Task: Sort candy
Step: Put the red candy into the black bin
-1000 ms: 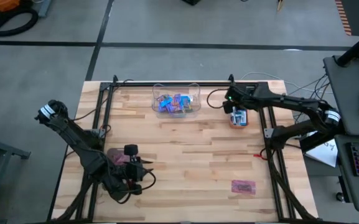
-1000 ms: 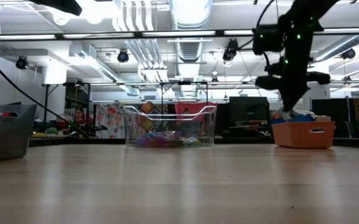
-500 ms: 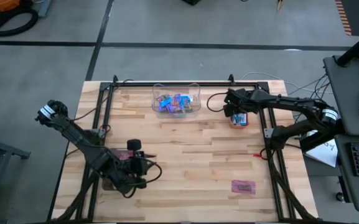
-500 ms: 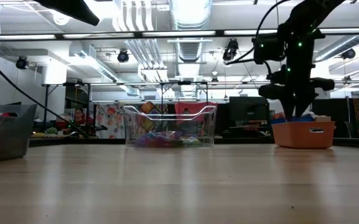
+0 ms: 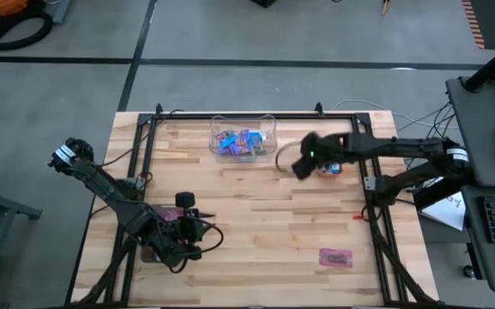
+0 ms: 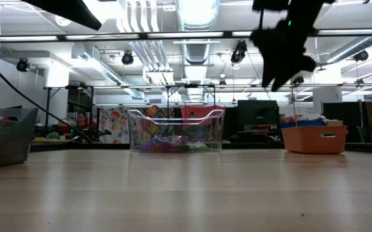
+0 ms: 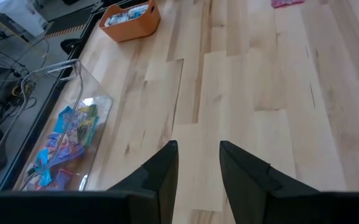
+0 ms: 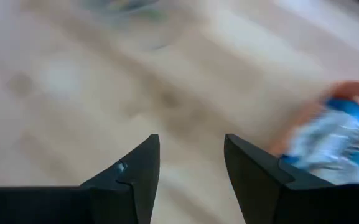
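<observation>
R gripper (image 5: 303, 163) just left orange bowl (image 5: 329, 166), fingers now apart, empty; I reckon drop done. Swinging twd front of table. L gripper (image 7: 196, 163) parked near front-left, part-open, empty.
</observation>
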Controlling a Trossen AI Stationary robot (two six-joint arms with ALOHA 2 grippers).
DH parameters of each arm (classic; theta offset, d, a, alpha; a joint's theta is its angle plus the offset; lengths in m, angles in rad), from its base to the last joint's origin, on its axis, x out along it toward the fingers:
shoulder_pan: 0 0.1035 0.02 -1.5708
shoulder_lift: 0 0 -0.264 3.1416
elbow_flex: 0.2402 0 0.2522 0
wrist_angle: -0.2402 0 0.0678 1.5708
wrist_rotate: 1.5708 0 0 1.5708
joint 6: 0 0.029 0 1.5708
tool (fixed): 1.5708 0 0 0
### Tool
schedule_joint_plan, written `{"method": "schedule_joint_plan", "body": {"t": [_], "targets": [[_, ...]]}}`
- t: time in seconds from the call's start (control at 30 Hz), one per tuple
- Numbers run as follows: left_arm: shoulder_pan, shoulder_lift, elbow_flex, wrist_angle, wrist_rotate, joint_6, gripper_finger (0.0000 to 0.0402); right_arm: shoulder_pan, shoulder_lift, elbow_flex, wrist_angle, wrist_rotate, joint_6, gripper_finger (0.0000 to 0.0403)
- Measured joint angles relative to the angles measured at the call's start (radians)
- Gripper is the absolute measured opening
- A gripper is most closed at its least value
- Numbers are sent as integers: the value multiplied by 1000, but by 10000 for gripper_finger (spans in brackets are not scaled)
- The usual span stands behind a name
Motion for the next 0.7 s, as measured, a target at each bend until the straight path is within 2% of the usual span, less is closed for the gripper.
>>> {"method": "schedule_joint_plan", "body": {"t": [0.17, 0.4, 0.53, 0.7], "targets": [[1, 0, -2, 2, 0, -3, 102, 247, 1, 22, 28, -30, -112, 171], [1, 0, -2, 18, 0, -5, 102, 596, 1, -54, 29, -24, -110, 171], [2, 0, -2, 31, 0, 7, 102, 755, 4, -98, 53, -13, 42, 171], [8, 0, -2, 43, -2, 13, 102, 896, 83, -98, 48, -5, 222, 171]]}}
